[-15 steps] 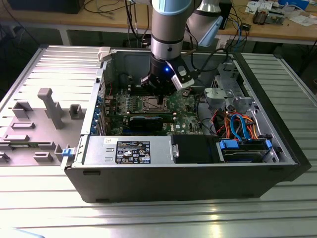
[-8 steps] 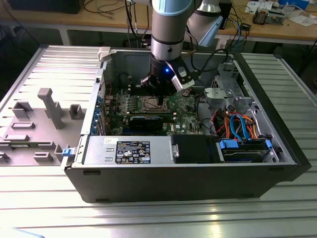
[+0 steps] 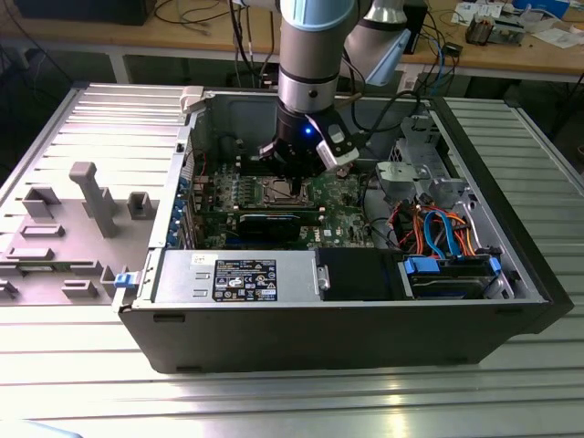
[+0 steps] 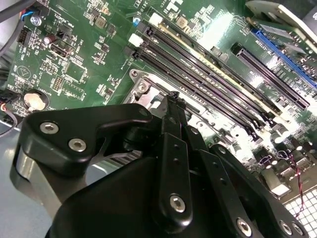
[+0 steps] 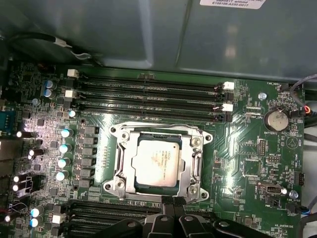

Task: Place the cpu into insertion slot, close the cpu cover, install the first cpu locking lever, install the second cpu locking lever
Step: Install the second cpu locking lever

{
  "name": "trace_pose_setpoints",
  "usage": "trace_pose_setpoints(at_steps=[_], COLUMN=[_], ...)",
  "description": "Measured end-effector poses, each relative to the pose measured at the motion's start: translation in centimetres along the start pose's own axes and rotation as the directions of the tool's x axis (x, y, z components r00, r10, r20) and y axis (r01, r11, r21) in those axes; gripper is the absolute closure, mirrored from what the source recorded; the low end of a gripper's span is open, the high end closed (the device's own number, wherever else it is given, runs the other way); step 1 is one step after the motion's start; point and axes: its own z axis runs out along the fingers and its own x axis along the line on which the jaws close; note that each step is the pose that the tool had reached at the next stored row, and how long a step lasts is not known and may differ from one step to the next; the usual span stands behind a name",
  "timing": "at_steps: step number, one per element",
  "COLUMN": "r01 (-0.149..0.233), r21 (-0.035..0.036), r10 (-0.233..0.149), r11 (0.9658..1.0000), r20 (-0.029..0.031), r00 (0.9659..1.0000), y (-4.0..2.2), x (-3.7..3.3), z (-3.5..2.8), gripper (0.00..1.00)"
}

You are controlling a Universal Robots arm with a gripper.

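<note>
The cpu [image 5: 157, 161], a square chip with a dull silver top, lies flat in the insertion slot [image 5: 117, 184] on the green board. The cpu cover [image 5: 127, 157], a silvery frame, lies down around the chip, which shows through its cut-out. My gripper [image 5: 173, 200] hovers just off one edge of the socket with its black fingers pressed together and nothing between them. In the second wrist view the gripper [image 4: 173, 97] points at the socket rim [image 4: 141, 85]. In the exterior view the gripper [image 3: 290, 175] hangs inside the computer case right above the socket [image 3: 279, 191]. The locking levers lie down beside the cpu cover.
Long memory slots [image 5: 148, 96] run beside the socket. A black expansion card [image 3: 269, 223] lies in front of it, then the power supply [image 3: 239, 276]. Orange and blue cables [image 3: 440, 228] and a drive cage fill the exterior view's right. Case walls [image 3: 274, 328] enclose the board.
</note>
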Motion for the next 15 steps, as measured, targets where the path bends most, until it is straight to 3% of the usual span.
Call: trace_pose_setpoints(at_steps=[15], r01=[0.0], r21=[0.0], r10=[0.0], r11=[1.0], r20=[0.0], r00=[1.0], y=[-0.82], x=[0.03], z=[0.06], gripper=[0.89])
